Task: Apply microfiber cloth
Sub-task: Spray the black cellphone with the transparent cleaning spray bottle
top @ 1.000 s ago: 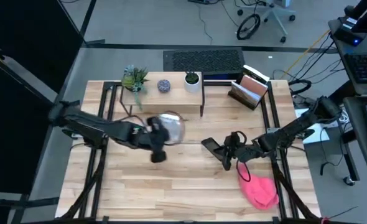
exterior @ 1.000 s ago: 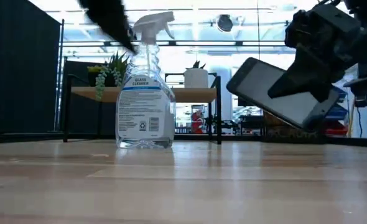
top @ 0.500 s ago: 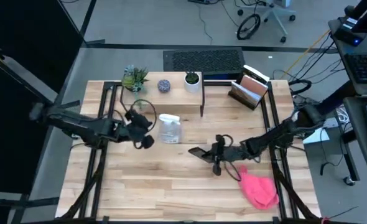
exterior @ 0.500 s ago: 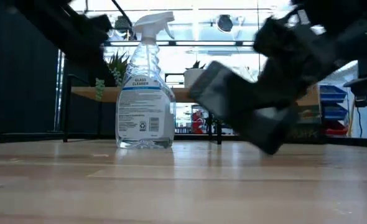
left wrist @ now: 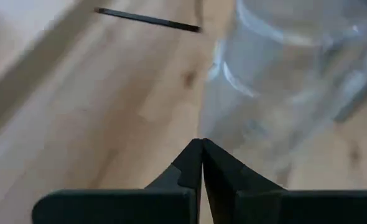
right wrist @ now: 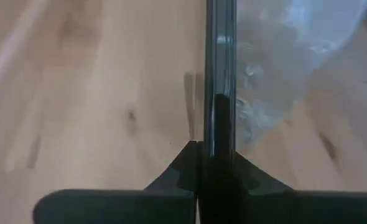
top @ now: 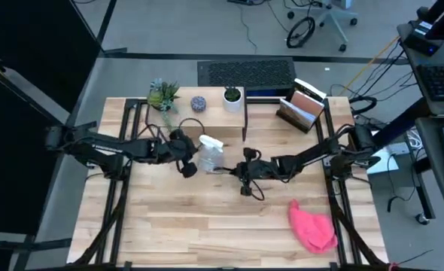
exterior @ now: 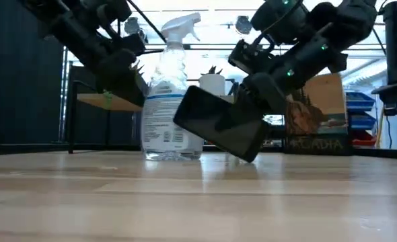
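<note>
Right gripper (top: 244,172) clamps the black phone (exterior: 220,124) edge-on, tilted low over the wood table (top: 207,226) beside the spray bottle (top: 209,153). Left gripper (top: 184,167) is pinched shut, empty, by the bottle. Only the high view shows the pink cloth (top: 312,228), lying near the table's front right. Shelf with plants (top: 162,95) behind.

Floor: grey, smooth, cables trailing across it (top: 207,30)
Left side: black curtain (top: 26,45) along the table's left edge
Far side: office chair (top: 323,19) on castors, dark mat (top: 246,73) by the table's far edge
Right side: desk with keyboard (top: 440,79)
Light: bright ceiling strips (exterior: 212,17)
Behind: blue storage bins (exterior: 360,111) on shelving
</note>
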`<control>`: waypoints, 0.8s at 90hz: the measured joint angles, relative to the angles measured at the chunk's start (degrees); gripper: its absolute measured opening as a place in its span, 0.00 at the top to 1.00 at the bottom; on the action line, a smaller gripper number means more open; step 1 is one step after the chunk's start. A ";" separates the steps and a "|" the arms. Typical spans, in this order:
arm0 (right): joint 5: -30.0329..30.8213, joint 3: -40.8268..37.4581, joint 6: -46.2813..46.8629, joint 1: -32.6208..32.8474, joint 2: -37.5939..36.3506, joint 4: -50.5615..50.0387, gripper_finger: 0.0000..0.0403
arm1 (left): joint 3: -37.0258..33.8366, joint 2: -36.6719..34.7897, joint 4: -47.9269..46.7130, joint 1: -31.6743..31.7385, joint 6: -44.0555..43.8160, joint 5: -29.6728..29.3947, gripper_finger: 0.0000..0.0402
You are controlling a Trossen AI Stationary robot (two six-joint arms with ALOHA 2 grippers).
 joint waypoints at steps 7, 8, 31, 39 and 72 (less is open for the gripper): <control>-0.07 -0.04 -2.55 0.01 -1.08 -2.34 0.98 | 0.00 0.05 1.70 -1.57 -0.04 3.87 1.00; -0.07 -0.06 -2.74 0.06 -1.22 -2.59 0.98 | 0.00 0.07 2.13 -1.81 -0.06 4.37 1.00; 0.10 -0.20 -2.80 1.97 -5.61 -10.76 0.98 | 0.65 0.04 8.16 -8.29 -5.30 7.40 1.00; -0.04 -0.20 -1.01 2.80 -8.68 -18.65 0.98 | 2.96 -0.19 0.79 -9.67 -7.60 3.96 1.00; 9.31 -0.20 11.90 -1.80 -12.15 -27.25 0.98 | 5.67 2.54 -8.38 -2.38 -1.60 -14.38 1.00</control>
